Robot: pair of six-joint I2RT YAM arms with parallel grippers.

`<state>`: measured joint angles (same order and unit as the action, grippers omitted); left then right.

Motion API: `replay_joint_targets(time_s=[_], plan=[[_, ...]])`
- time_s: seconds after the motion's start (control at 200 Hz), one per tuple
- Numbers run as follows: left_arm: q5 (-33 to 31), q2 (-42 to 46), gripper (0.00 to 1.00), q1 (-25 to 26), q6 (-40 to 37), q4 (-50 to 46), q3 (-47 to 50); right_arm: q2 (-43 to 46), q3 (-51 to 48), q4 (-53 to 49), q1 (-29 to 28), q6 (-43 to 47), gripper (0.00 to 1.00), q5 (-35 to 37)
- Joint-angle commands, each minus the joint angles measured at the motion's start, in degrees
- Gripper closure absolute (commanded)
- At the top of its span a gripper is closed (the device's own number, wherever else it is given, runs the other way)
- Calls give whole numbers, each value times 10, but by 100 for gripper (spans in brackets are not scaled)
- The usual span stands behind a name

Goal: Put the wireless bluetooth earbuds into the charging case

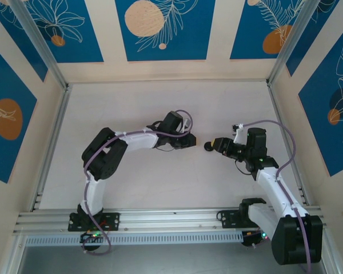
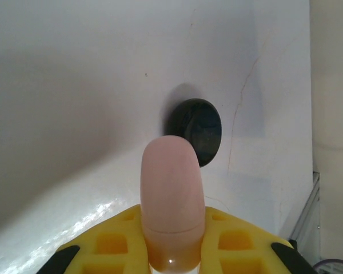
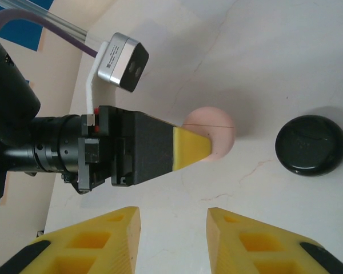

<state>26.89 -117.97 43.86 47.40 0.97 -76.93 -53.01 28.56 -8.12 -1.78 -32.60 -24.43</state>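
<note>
My left gripper (image 2: 171, 231) is shut on a pale pink round charging case (image 2: 171, 191), closed and held edge-on just above the table. From the right wrist view the same pink case (image 3: 212, 127) sticks out past the left gripper's yellow fingers (image 3: 190, 148). A black round case (image 2: 195, 130), also closed, lies flat on the table beyond it, and it shows at the right (image 3: 310, 144) in the right wrist view. My right gripper (image 3: 172, 228) is open over bare table, facing the left gripper (image 1: 191, 141). The earbuds are out of view.
The white table (image 1: 160, 103) is walled by blue and cream panels, with aluminium rails (image 1: 160, 217) along the near edge. Both arms meet near the table's middle; the right gripper (image 1: 216, 145) hangs close to the black case (image 1: 208, 147).
</note>
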Motion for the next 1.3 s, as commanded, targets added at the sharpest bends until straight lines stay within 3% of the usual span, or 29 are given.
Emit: replay_joint_targets(time_s=[0.0,0.265,0.695,1.295], plan=[[27,-18,96,8,29,6,-21,8,-8,-8,4,-4,64,-19],[45,-54,94,10,45,-2,-50,17,-19,-5,6,-9,64,-24],[14,-59,75,10,11,-68,-76,23,-24,-7,8,-10,64,-26],[-45,-33,63,4,-56,-179,-107,42,-25,-21,14,-4,63,-23]])
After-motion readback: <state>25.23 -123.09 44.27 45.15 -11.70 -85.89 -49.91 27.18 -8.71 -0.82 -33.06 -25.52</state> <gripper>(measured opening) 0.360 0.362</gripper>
